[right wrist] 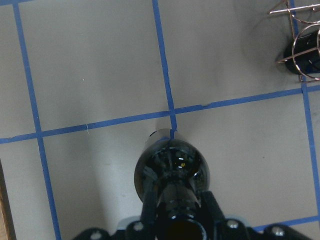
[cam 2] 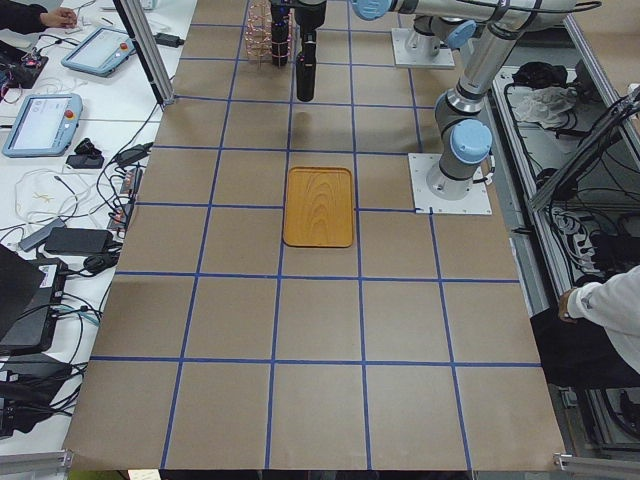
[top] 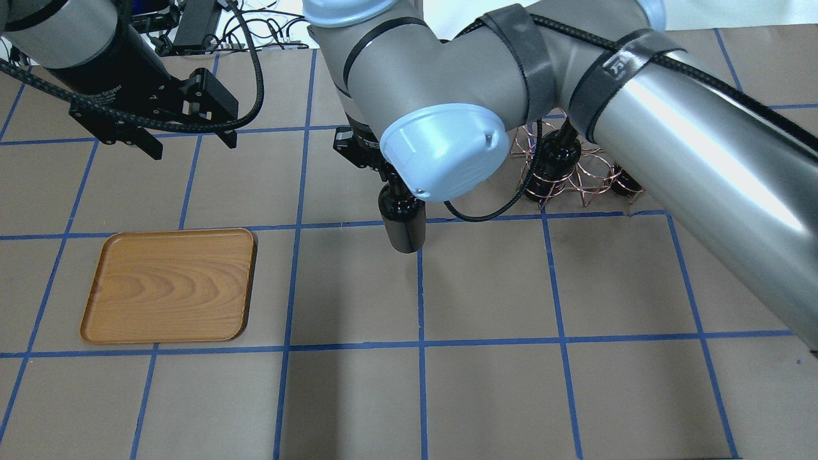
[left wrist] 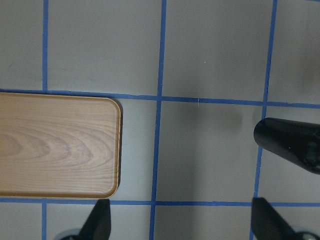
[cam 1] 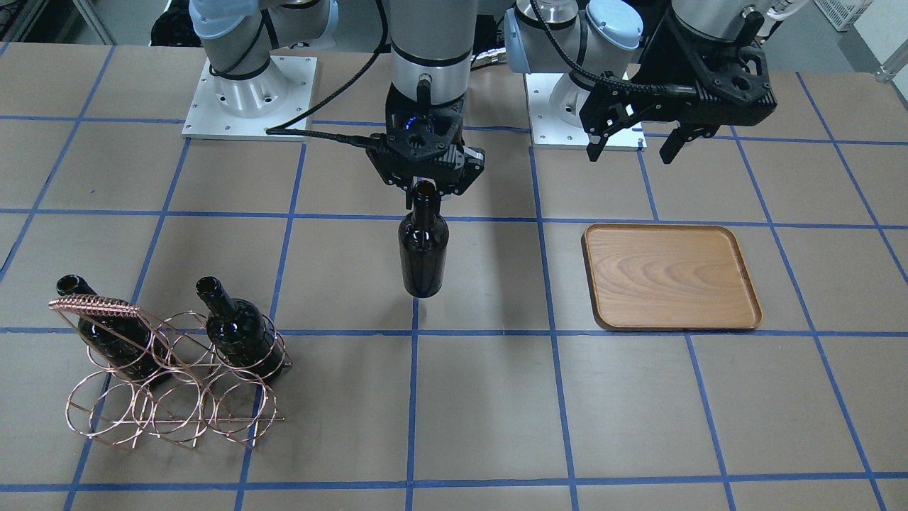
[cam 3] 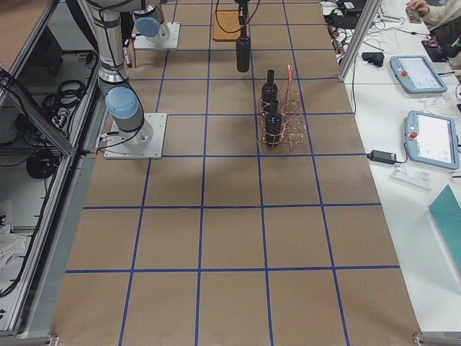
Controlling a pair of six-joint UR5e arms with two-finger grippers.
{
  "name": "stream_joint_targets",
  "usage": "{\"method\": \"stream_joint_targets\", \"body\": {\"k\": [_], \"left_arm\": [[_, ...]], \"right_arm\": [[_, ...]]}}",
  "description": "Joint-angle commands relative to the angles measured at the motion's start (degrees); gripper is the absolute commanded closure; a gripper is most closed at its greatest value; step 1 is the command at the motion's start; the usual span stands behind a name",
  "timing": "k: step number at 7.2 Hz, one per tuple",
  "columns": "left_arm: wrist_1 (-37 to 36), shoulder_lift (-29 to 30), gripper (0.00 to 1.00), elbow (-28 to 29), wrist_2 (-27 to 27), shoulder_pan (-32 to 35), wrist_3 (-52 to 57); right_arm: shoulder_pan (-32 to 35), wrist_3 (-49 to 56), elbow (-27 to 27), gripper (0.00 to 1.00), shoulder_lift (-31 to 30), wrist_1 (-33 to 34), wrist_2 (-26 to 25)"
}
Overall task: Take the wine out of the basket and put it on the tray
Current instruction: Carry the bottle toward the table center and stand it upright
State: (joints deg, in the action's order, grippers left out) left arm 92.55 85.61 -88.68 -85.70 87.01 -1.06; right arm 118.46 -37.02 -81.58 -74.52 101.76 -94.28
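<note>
My right gripper (cam 1: 424,190) is shut on the neck of a dark wine bottle (cam 1: 423,255) and holds it upright above the table, between the basket and the tray. The bottle also shows in the overhead view (top: 402,223) and the right wrist view (right wrist: 172,170). The copper wire basket (cam 1: 170,397) holds two more bottles (cam 1: 106,333) (cam 1: 237,330). The empty wooden tray (cam 1: 670,277) lies flat and also shows in the overhead view (top: 169,284). My left gripper (cam 1: 630,152) is open and empty, up in the air behind the tray.
The table is brown with a blue tape grid. The two arm bases (cam 1: 248,96) (cam 1: 585,106) stand at the robot's edge. The right arm's wrist (top: 441,150) hides the bottle's neck in the overhead view. An operator's bench with tablets (cam 3: 432,137) runs along the far side.
</note>
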Motion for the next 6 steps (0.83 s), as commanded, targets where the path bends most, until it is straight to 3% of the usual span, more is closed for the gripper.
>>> {"method": "stream_joint_targets", "body": {"k": [1, 3, 5, 6], "left_arm": [[0.00, 0.00, 0.00, 0.00, -0.08, 0.00, 0.00], [0.00, 0.00, 0.00, 0.00, -0.08, 0.00, 0.00], [0.09, 0.00, 0.00, 0.00, 0.01, 0.09, 0.00], [0.09, 0.00, 0.00, 0.00, -0.08, 0.00, 0.00]], "right_arm": [[0.46, -0.16, -0.07, 0.76, 1.82, 1.07, 0.06], [0.55, -0.25, -0.07, 0.68, 1.92, 0.37, 0.15], [0.55, 0.36, -0.34, 0.11, 2.10, 0.89, 0.06], [0.46, 0.45, -0.25, 0.00, 1.92, 0.98, 0.15]]}}
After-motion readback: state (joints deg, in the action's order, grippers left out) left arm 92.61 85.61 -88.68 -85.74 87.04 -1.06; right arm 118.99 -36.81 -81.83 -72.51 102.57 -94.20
